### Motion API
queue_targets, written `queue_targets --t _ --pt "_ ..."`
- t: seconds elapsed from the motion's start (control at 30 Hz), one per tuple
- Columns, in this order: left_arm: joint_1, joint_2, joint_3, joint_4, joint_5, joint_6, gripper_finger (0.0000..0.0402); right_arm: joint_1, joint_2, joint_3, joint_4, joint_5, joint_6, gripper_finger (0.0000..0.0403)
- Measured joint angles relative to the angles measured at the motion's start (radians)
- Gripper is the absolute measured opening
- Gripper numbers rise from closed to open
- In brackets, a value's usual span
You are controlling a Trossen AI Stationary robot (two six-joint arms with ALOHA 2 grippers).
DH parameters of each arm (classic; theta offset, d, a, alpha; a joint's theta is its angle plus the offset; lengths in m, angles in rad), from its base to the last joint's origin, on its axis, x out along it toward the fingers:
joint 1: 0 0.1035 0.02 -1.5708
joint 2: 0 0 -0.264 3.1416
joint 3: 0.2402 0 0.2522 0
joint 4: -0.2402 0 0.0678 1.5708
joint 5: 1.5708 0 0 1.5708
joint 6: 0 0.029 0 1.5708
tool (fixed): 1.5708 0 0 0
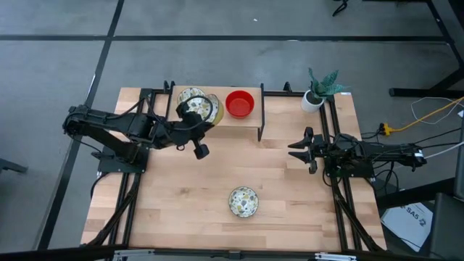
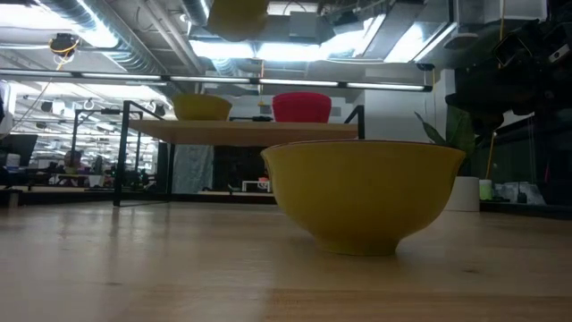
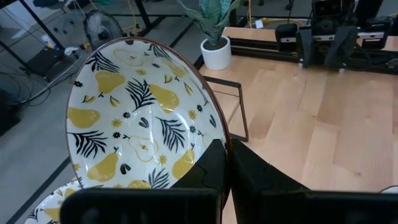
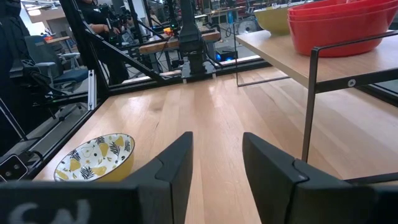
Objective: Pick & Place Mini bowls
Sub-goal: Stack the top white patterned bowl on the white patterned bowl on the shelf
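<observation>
Pinching a patterned bowl point(image 3: 134, 115) by its rim over the shelf point(image 1: 250, 119) at eleven o'clock, the left gripper point(image 1: 194, 116) is near another patterned bowl, one bowl point(image 1: 243, 201) waits at six, the right gripper point(image 1: 299, 148) idles at three, spread and empty.

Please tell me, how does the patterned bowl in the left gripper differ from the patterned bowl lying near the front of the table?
The held bowl is pinched at its rim by the shut left gripper; the front bowl is free, no gripper touching it.
The held bowl is tilted on edge, above the shelf near another patterned bowl; the front bowl sits upright on the table.
Both show yellow pears and dark leaves on white inside.
</observation>
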Motion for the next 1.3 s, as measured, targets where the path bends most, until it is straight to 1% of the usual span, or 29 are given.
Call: queue_targets --t 0.27,0.5,0.8,0.87,0.97,1.3 --pt "0.0 0.0 0.0 0.0 -0.011 0.0 0.0003 0.0 0.0 0.0 0.0 0.0 0.0 0.014" --pt "0.021 -0.001 0.0 0.0 -0.007 0.001 0.0003 0.0 0.0 0.0 0.0 0.0 0.0 0.014" --pt "0.063 -0.001 0.003 0.007 0.001 0.059 0.0003 0.0 0.0 0.0 0.0 0.0 0.0 0.014" --pt "0.076 -0.001 0.019 0.006 0.023 0.08 0.0003 0.0 0.0 0.0 0.0 0.0 0.0 0.014" --pt "0.095 -0.001 0.058 0.007 0.026 0.117 0.0003 0.0 0.0 0.0 0.0 0.0 0.0 0.014" --pt "0.139 0.008 0.182 0.009 -0.024 0.248 0.0003 0.0 0.0 0.0 0.0 0.0 0.0 0.014"
